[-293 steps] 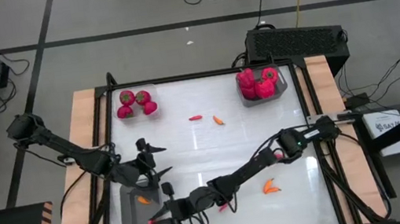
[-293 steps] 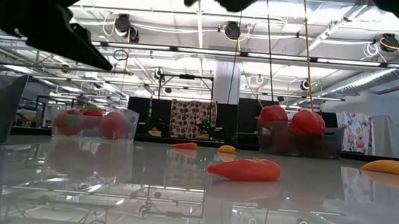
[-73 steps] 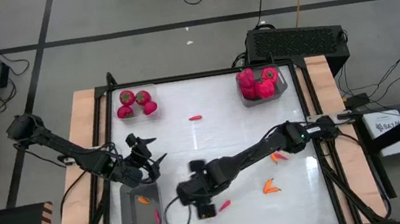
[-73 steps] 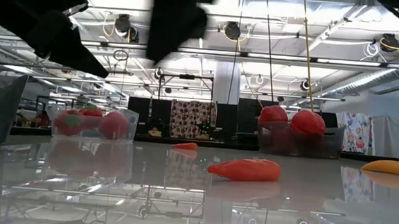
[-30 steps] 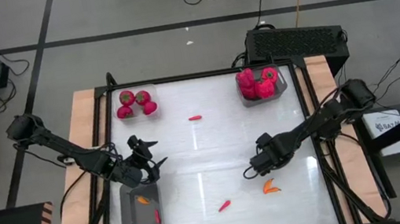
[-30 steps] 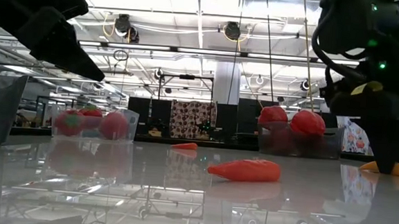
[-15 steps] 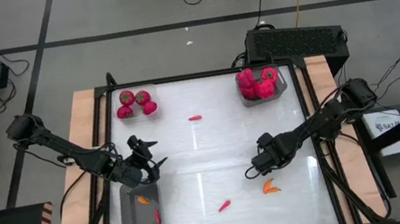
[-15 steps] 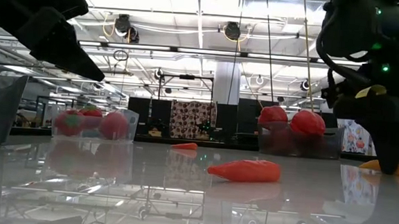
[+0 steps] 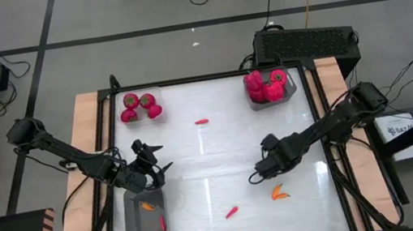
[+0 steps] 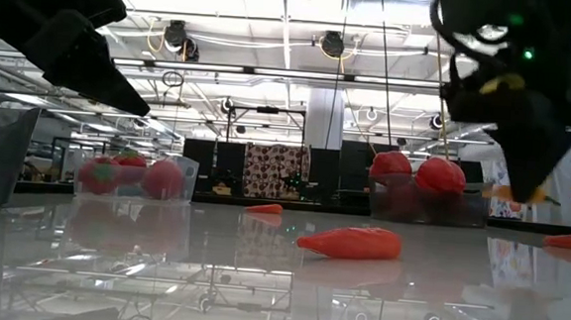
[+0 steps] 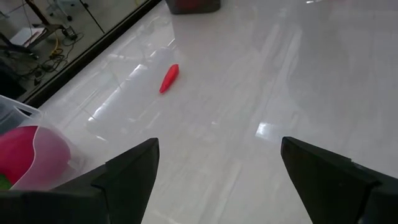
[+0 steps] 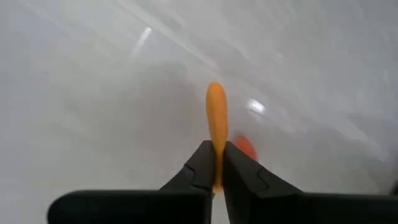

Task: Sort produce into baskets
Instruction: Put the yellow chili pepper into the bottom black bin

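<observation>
My right gripper [image 9: 261,175] hangs over the table's right middle, shut on a slim orange chilli piece [image 12: 216,112]. It also shows in the low view [image 10: 525,190]. A red chilli piece [image 12: 247,149] lies on the table below it. My left gripper [image 9: 153,169] hovers open and empty past the far end of a grey basket [image 9: 132,225] that holds orange and red chilli pieces; the left wrist view [image 11: 217,180] shows its fingers wide apart. A clear basket [image 9: 156,96] holds round red fruits. Another basket [image 9: 293,93] holds red peppers. Loose red chillies lie far [image 9: 202,121] and near [image 9: 231,211]. My right gripper pinches one end of the orange chilli [image 12: 216,158] between its two fingers. The fingers come from above, slanting down. The chilli lies along them and most of its length sticks out past the fingertips. It is lifted clear of the table.
The white tabletop [image 9: 196,154] lies open between the baskets. A wooden rim [image 9: 88,149] runs along the left and right sides. A black box [image 9: 306,41] sits behind the far right corner.
My right gripper has risen from the table and gone slightly toward the left edge, with the orange chilli lifted clear between its fingers. The red piece that lay beside the chilli has stayed on the table.
</observation>
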Tool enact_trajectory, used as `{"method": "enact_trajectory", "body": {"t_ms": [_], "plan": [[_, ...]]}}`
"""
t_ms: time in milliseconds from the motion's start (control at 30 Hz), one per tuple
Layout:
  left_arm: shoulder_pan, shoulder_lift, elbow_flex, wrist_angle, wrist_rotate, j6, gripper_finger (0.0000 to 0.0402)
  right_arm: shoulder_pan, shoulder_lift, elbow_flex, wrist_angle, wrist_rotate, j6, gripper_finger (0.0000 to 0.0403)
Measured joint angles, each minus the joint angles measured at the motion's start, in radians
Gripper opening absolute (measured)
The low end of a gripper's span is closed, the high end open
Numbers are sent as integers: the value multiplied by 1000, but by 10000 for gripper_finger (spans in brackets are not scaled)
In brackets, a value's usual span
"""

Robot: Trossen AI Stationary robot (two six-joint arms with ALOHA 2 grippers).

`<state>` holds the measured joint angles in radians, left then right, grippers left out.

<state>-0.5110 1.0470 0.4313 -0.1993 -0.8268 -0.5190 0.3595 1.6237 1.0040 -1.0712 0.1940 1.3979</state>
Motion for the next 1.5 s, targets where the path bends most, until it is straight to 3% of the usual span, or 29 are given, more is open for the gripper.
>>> {"method": "enact_trajectory", "body": {"t_ms": [67, 167, 367, 533, 667, 867, 1133, 1267, 1500], "plan": [[0, 0, 0, 0, 0, 0, 343, 0, -1, 21, 53, 31, -10, 12], [0, 0, 0, 0, 0, 0, 343, 0, -1, 30, 266, 97, -78, 12], [0, 0, 0, 0, 0, 0, 343, 3, 83, 32, 915, 202, -438, 12], [0, 0, 0, -1, 0, 1, 343, 3, 291, 48, 1559, 190, -776, 12], [0, 0, 0, -1, -13, 1, 343, 2, 510, 199, 1830, 119, -995, 12], [0, 0, 0, -4, -19, 1, 343, 2, 807, 623, 1792, 35, -1220, 12], [0, 0, 0, -16, -19, 2, 343, 0, 1006, 1093, 1451, 42, -1414, 30], [0, 0, 0, -33, -19, 2, 343, -4, 1025, 1166, 1323, 42, -1417, 46], [0, 0, 0, -40, -22, 1, 343, -5, 1025, 1166, 1288, 41, -1409, 82]]}}
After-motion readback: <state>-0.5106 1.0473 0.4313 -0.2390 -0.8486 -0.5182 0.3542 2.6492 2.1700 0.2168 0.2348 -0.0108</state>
